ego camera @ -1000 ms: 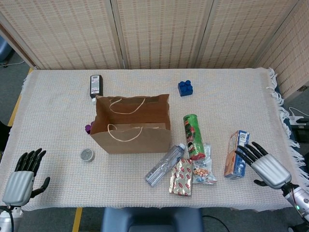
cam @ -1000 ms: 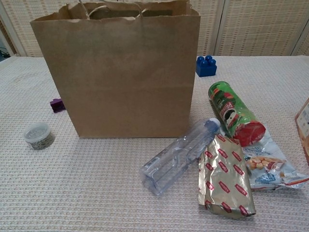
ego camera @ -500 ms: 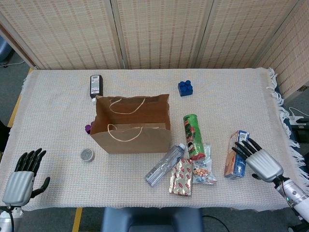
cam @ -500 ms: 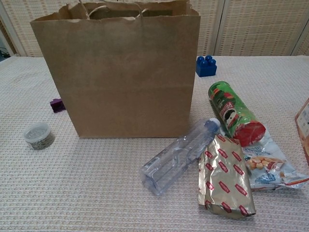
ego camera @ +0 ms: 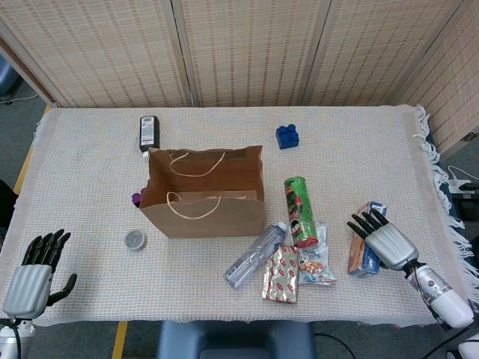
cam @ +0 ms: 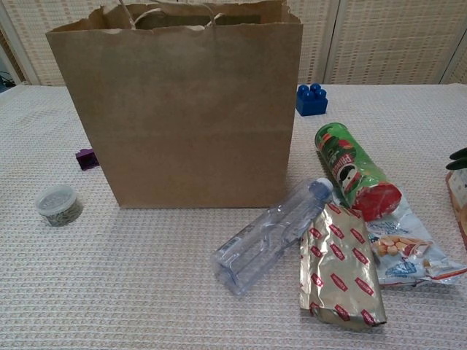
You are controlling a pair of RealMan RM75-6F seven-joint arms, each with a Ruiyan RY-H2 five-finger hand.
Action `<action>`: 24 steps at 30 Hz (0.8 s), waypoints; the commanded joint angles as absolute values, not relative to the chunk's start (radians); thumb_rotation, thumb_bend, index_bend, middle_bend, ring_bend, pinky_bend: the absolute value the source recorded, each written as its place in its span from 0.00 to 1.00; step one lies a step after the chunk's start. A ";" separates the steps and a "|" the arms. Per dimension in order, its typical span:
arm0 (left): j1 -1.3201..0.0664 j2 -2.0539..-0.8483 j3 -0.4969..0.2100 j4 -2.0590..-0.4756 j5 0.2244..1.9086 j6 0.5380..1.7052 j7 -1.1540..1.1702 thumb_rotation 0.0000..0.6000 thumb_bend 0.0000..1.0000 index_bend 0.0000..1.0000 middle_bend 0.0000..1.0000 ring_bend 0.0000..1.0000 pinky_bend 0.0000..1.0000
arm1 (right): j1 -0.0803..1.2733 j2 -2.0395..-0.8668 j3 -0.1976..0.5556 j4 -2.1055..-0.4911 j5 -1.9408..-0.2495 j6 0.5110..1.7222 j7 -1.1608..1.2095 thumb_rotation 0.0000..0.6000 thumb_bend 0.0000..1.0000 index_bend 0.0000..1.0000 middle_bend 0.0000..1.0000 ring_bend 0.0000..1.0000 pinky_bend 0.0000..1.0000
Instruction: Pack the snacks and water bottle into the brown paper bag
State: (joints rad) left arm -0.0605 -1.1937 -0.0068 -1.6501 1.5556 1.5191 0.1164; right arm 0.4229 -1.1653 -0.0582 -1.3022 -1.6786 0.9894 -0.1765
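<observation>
Brown paper bag [ego camera: 203, 196]: stood upright and open near the middle of the table [ego camera: 90, 157].
Water bottle [ego camera: 256, 254]: laid on its side just in front of the bag's right corner.
Green chip can [ego camera: 299, 211]: laid on its side to the right of the bottle cap.
Gold foil packet [ego camera: 281, 274]: laid flat, overlapping the bottle's side.
Clear snack pouch [ego camera: 316, 262]: laid flat beside the foil packet.
Orange snack box [ego camera: 364, 241]: laid at the table's right side.
Right hand [ego camera: 383, 239]: placed over the box, fingers [ego camera: 361, 223] spread above its far end; whether it is touched cannot be told.
Left hand [ego camera: 34, 273]: seen at the table's near left corner, fingers apart, nothing held, well apart from every snack.
</observation>
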 commanded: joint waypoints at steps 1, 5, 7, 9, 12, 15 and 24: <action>-0.060 -1.192 -0.008 -1.650 1.554 1.520 0.113 1.00 0.36 0.00 0.00 0.00 0.03 | 0.437 -1.181 -0.050 -1.292 -1.651 0.960 -0.190 1.00 0.00 0.01 0.00 0.00 0.00; -0.061 -1.189 -0.009 -1.650 1.549 1.517 0.107 1.00 0.36 0.00 0.00 0.00 0.03 | 0.439 -1.195 -0.053 -1.277 -1.655 0.977 -0.180 1.00 0.02 0.24 0.19 0.18 0.18; -0.061 -1.189 -0.008 -1.650 1.550 1.516 0.105 1.00 0.36 0.00 0.00 0.00 0.03 | 0.438 -1.198 -0.059 -1.268 -1.665 0.993 -0.167 1.00 0.11 0.41 0.35 0.36 0.38; -0.061 -1.189 -0.007 -1.650 1.551 1.515 0.106 1.00 0.36 0.00 0.00 0.00 0.03 | 0.438 -1.199 -0.064 -1.261 -1.673 1.004 -0.158 1.00 0.20 0.53 0.45 0.50 0.52; -0.061 -1.189 -0.006 -1.651 1.551 1.514 0.106 1.00 0.36 0.00 0.00 0.00 0.03 | 0.436 -1.191 -0.071 -1.263 -1.678 1.021 -0.140 1.00 0.30 0.67 0.56 0.65 0.66; -0.061 -1.188 -0.007 -1.654 1.550 1.515 0.105 1.00 0.36 0.00 0.00 0.00 0.03 | 0.429 -1.177 -0.073 -1.268 -1.681 1.049 -0.116 1.00 0.33 0.72 0.60 0.69 0.71; -0.060 -1.185 -0.007 -1.657 1.553 1.519 0.104 1.00 0.36 0.00 0.00 0.00 0.03 | 0.391 -1.094 -0.063 -1.286 -1.663 1.163 0.063 1.00 0.37 0.77 0.63 0.73 0.76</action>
State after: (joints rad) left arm -0.0597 -1.1852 -0.0067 -1.6575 1.5535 1.5188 0.1043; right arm 0.4068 -1.1223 -0.0706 -1.2795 -1.6737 1.1239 0.0061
